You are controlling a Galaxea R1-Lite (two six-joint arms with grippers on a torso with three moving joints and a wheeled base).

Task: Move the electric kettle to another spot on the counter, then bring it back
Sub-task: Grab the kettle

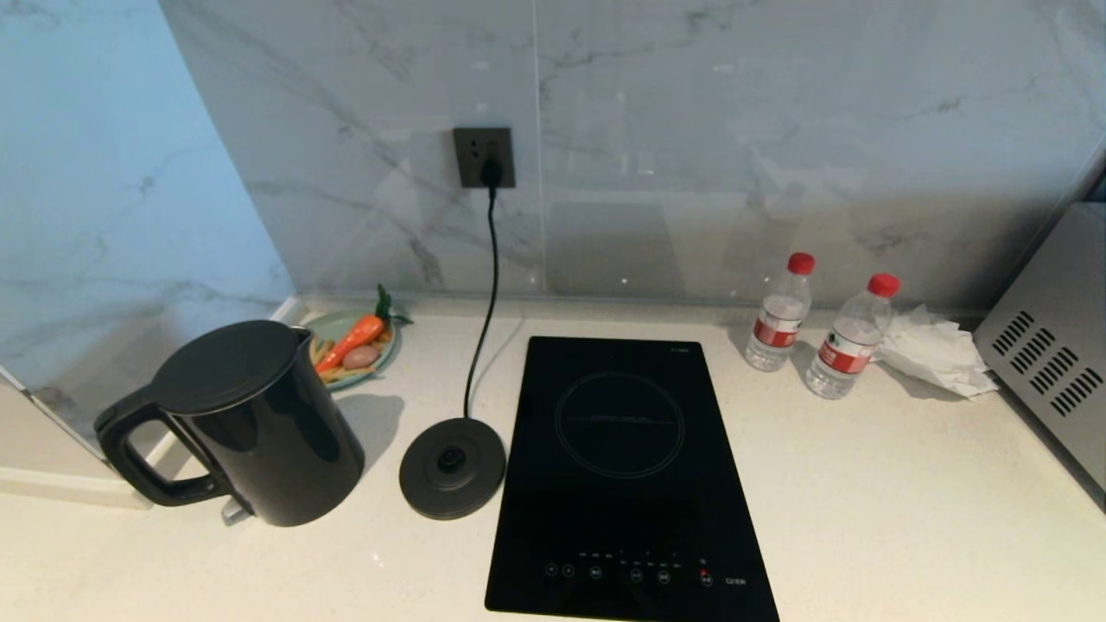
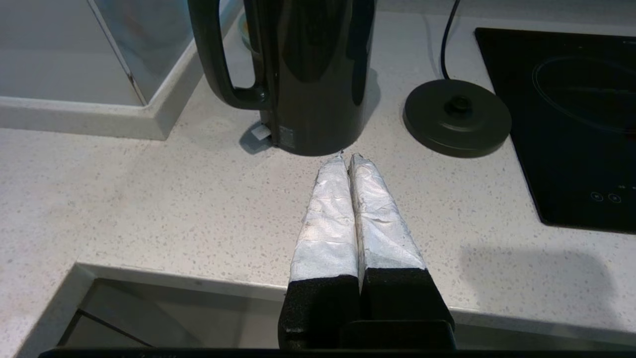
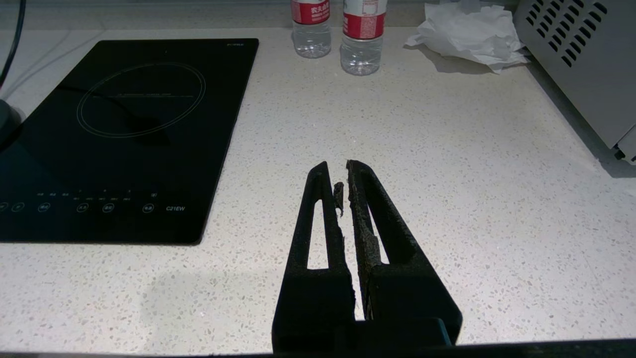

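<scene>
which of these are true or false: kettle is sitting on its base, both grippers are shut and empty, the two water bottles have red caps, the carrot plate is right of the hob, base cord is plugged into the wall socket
1. The electric kettle sits on its base disc: false. It stands on the counter left of the disc, apart from it.
2. The left gripper and right gripper are shut and empty: true.
3. Both water bottles have red caps: true.
4. The plate with the carrot lies right of the hob: false. It lies in the left back corner, behind the kettle.
5. The base cord is plugged into the wall socket: true.
</scene>
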